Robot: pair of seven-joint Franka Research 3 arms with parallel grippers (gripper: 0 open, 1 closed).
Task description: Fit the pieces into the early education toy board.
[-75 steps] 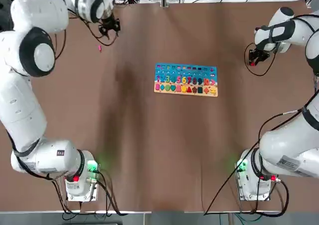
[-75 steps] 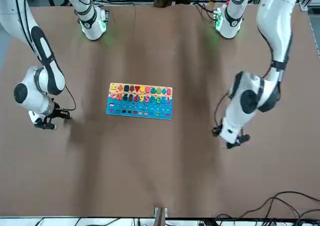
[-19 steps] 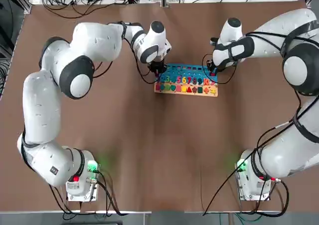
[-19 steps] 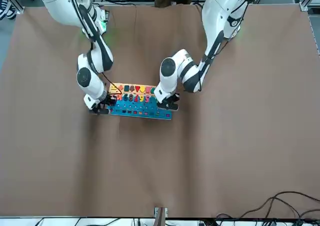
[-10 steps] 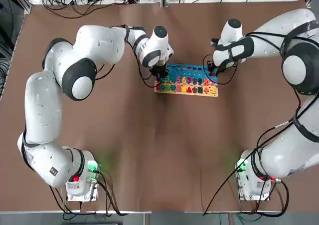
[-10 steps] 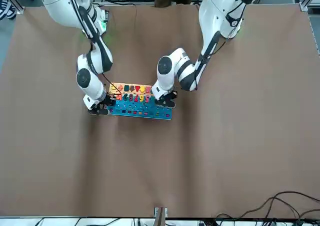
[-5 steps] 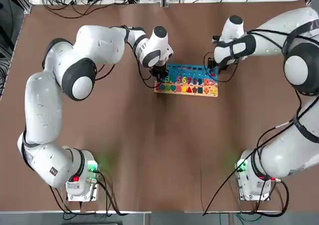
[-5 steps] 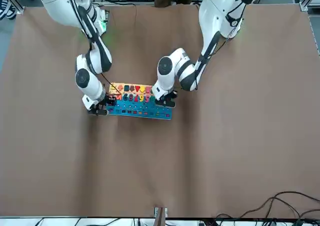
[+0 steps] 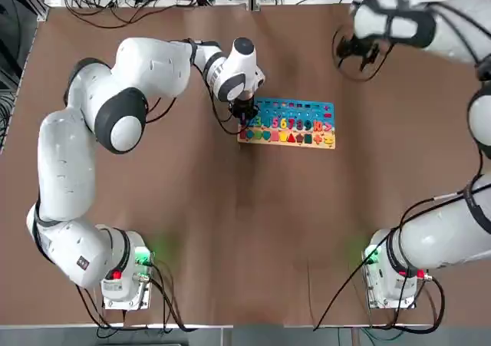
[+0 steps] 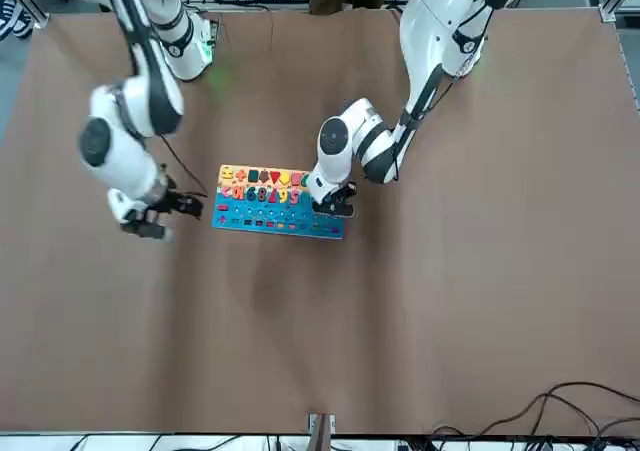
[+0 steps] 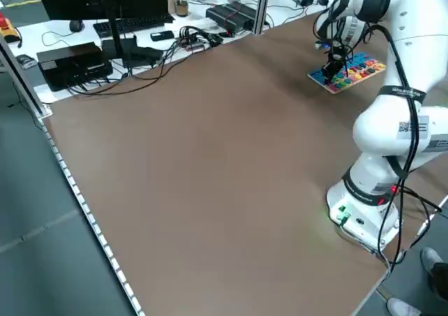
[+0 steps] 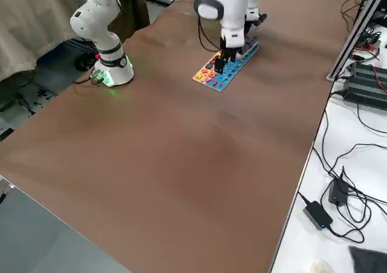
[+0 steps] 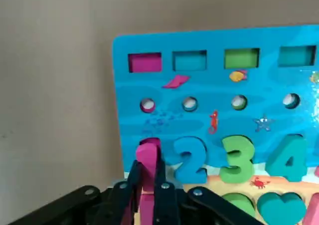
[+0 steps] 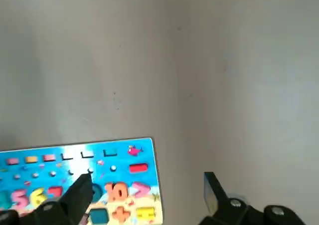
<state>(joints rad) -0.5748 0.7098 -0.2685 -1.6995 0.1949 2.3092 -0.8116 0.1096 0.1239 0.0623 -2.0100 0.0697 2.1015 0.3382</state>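
Brown table [image 11: 210, 155], cluttered white benches [image 12: 357, 182]

White rounded arms [image 9: 77, 169] — black cables (green base lights).

Left gripper [image 13: 147, 195] clamped low — right gripper [image 14: 144, 200] spread, raised.

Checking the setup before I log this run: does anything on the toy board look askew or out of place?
Only the pink piece: the left pincer holds it on edge at the blue-topped toy board's number row, not lying flat. The right pincer hangs open off the board.
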